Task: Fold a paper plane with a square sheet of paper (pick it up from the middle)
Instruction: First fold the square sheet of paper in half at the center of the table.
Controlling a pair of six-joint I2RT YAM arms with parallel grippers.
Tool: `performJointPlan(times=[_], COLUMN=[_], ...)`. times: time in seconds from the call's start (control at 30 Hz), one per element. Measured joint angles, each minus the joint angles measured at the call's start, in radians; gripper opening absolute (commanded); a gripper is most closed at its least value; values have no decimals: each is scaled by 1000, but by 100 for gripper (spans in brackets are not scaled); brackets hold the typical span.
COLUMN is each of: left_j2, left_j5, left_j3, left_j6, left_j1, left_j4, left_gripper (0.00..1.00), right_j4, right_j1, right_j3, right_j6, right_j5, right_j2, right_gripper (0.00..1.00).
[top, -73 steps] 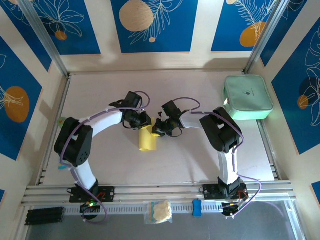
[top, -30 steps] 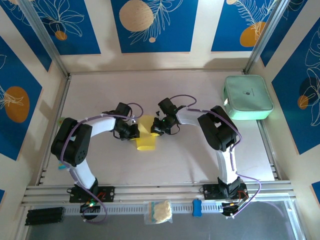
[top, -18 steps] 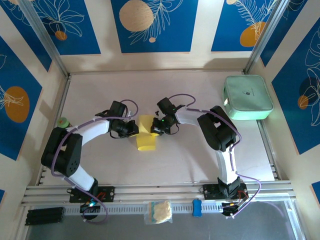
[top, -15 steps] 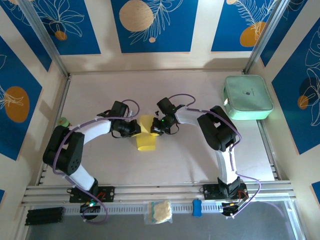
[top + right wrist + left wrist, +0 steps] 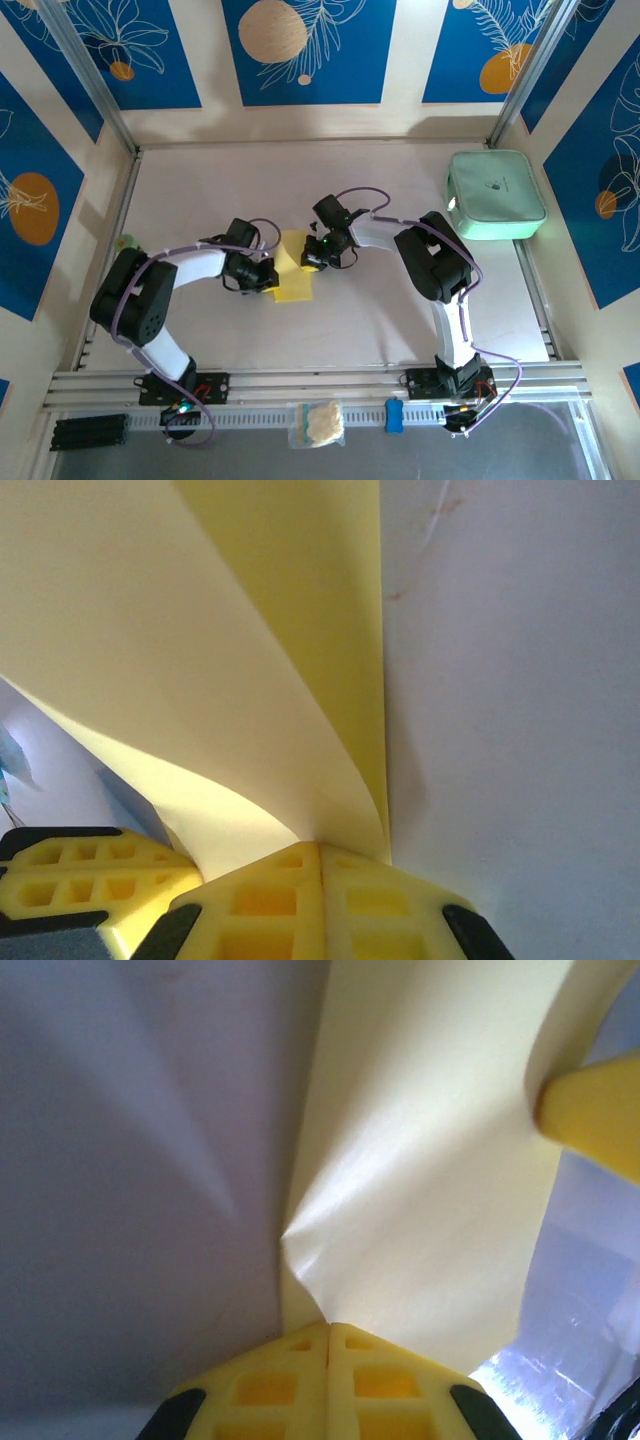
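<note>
The square sheet of paper (image 5: 294, 270) is yellow and lies bent over itself at the middle of the table, between my two grippers. At its left edge my left gripper (image 5: 267, 276) is shut on the sheet; the left wrist view has the jaws (image 5: 328, 1326) closed together on the paper (image 5: 430, 1180), which puckers there. My right gripper (image 5: 313, 258) is shut on the sheet's upper right edge; in the right wrist view the paper (image 5: 200, 650) curves up out of the closed gripper (image 5: 320, 848). The left gripper's fingers (image 5: 80, 878) sit close by. A paper plane is out of view.
A mint-green case (image 5: 496, 195) rests at the back right corner. On the front rail lie a cream wad in a clear bag (image 5: 318, 424) and a small blue piece (image 5: 394, 415). A small green object (image 5: 124, 242) sits by the left wall.
My left gripper slid toward the near side along the sheet's left edge and closed fully on it. The right gripper has kept its hold in place.
</note>
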Motion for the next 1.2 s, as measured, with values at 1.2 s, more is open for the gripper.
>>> performJointPlan(times=[1.2], left_j2=[-140], left_j5=[-35], left_j3=[-128], left_j6=[-20], left_j1=[-77], left_j4=[-18], left_gripper=[3], right_j4=[-21], right_j1=[0], right_j3=[12], right_j6=[-18], right_j5=[0], right_j2=[10], right_gripper=[0])
